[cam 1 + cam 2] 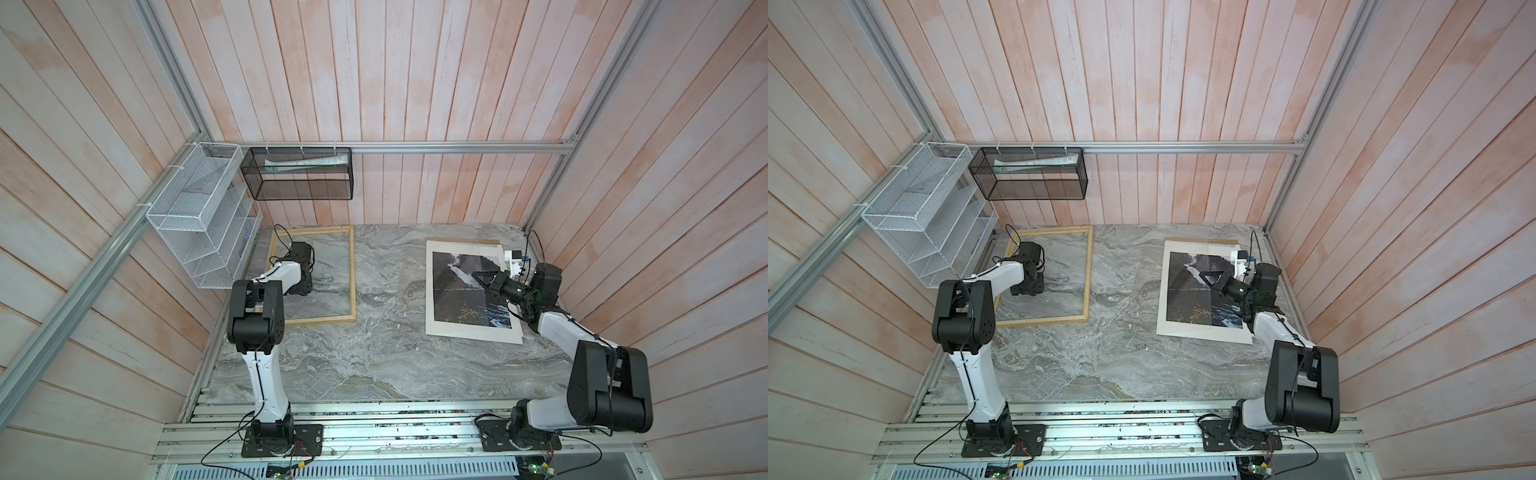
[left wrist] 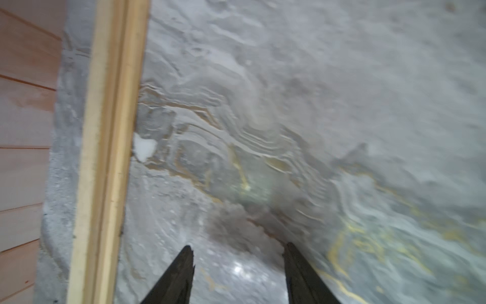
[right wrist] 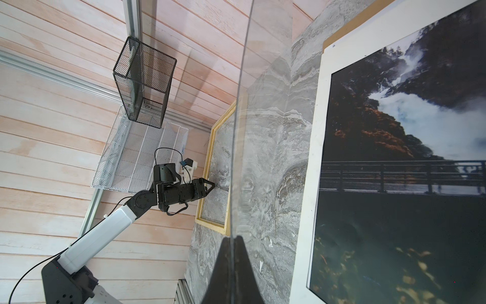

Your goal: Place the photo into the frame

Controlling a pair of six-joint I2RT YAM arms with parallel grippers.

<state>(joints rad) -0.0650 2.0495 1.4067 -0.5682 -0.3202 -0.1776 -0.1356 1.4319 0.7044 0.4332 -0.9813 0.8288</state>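
The photo (image 1: 457, 291) (image 1: 1187, 291) (image 3: 394, 158), a dark waterfall-and-bridge picture with a white border, lies face up on the right of the table. My right gripper (image 1: 474, 274) (image 1: 1202, 275) (image 3: 232, 238) hovers over it, shut on the edge of a clear pane (image 3: 242, 105) that stands out from the jaws. The pale wooden frame (image 1: 352, 270) (image 1: 1088, 270) (image 2: 110, 131) (image 3: 210, 158) lies flat at the back left. My left gripper (image 1: 302, 291) (image 1: 1027, 291) (image 2: 238, 247) points down inside the frame's opening, open, with only marble between its fingers.
A brown backing panel (image 1: 478, 241) (image 3: 355, 23) shows from under the photo's far edge. A white wire rack (image 1: 199, 216) and a black mesh basket (image 1: 299, 174) hang on the walls above the frame's corner. Plank walls close the marble table (image 1: 374, 353) on three sides.
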